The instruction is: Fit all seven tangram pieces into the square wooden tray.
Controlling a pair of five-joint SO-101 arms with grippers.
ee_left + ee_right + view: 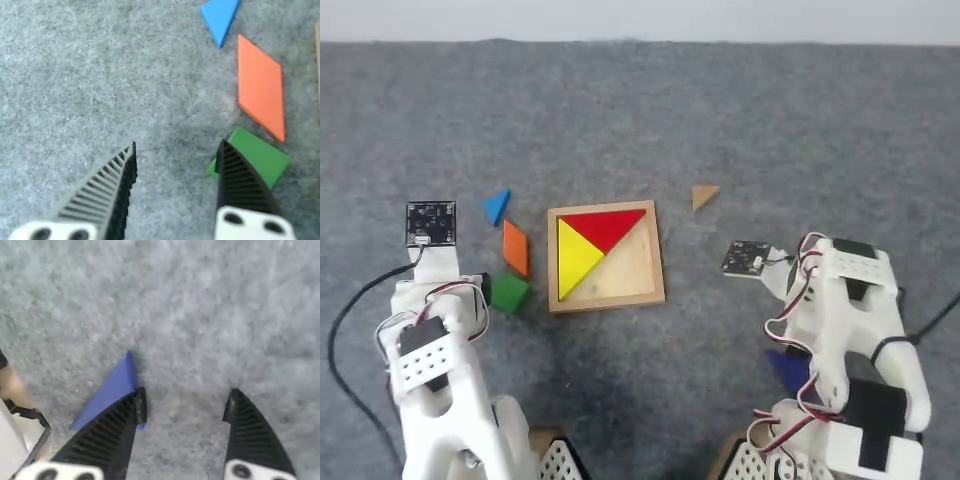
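Already the red triangle (605,226) and the yellow triangle (575,258) lie in the square wooden tray (607,300), filling its upper-left half in the high view; the rest of its floor is bare wood. On the grey bench (720,120) left of the tray sit the light blue triangle (497,206), the orange parallelogram (516,247) and the green square (508,292) — close together in a column. A tan triangle (704,195) lies near the tray's far right corner. The left end effector (177,145) is spread, one finger (240,180) at the green square's edge, possibly touching it. The right end effector (187,391) is spread too — one finger (110,430) overlaps a dark blue triangle (107,392), with bare bench between the two fingers.
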